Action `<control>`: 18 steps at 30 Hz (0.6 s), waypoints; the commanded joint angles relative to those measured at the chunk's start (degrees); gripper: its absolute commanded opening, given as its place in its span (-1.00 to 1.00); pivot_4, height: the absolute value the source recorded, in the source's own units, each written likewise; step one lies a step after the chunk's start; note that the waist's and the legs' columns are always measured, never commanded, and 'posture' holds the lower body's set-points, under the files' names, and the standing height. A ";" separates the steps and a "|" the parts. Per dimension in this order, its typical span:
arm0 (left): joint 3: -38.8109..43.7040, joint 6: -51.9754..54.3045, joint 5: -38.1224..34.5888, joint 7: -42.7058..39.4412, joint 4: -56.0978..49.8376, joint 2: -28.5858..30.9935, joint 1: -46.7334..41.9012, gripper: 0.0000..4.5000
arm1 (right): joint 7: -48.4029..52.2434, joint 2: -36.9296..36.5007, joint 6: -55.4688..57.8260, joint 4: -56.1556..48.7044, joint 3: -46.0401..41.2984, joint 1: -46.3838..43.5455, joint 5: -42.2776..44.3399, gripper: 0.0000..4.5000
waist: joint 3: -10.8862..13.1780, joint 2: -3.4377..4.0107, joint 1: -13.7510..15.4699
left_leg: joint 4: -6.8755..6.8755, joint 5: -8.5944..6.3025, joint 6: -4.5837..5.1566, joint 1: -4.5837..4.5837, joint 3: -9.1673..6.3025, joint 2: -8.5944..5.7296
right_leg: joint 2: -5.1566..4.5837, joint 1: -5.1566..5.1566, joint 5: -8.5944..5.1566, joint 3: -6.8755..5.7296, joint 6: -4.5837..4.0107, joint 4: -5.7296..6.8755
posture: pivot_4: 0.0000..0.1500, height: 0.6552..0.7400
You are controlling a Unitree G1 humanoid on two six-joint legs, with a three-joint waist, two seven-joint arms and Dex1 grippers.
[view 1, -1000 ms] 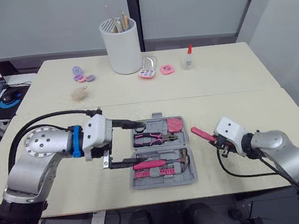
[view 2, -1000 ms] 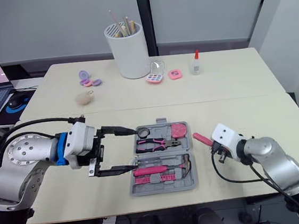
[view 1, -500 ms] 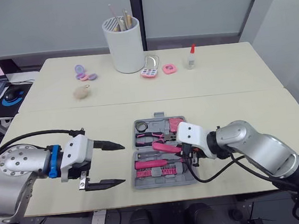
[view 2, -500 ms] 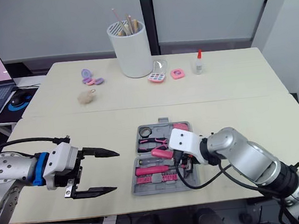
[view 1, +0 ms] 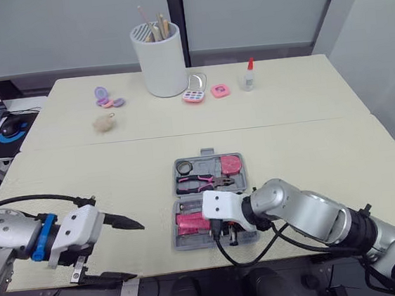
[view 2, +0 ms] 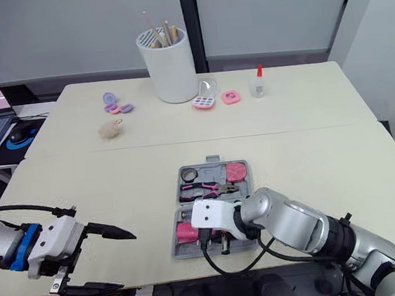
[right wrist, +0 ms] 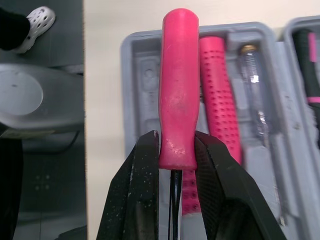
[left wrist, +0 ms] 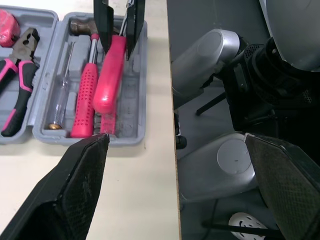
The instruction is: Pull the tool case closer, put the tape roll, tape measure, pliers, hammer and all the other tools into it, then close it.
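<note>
Beige table (view 1: 310,143) carries tool case (view 1: 208,158), white holder (view 1: 160,67), perhaps cosmetics (view 1: 194,96).

Tool case (right wrist: 140,110): grey moulded plastic, matt. Screwdriver (right wrist: 178,100) handle: pink plastic, smooth, slight sheen; shaft dark metal. Hammer (right wrist: 217,100) grip: pink, dimpled texture. Tester (right wrist: 252,95): clear plastic barrel, brass-looking cap. Pliers (view 1: 202,183): dull metal head, pink-and-black grips. Right gripper (right wrist: 176,150) fingers (right wrist: 142,195): black, matt, speckled. Table (view 1: 310,143): pale, smooth, matt.
</note>
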 commanded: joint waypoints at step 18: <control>2.15 1.01 -0.10 0.89 -3.60 1.58 1.83 1.00 | 0.13 3.34 -6.54 5.68 6.01 -0.98 -5.13 -0.68 | -0.03 -0.05 0.00 | 0.00 0.00 0.00 0.01 0.03 0.03 | 0.02 -0.01 0.00 0.02 0.00 0.01 | 1.00 1.00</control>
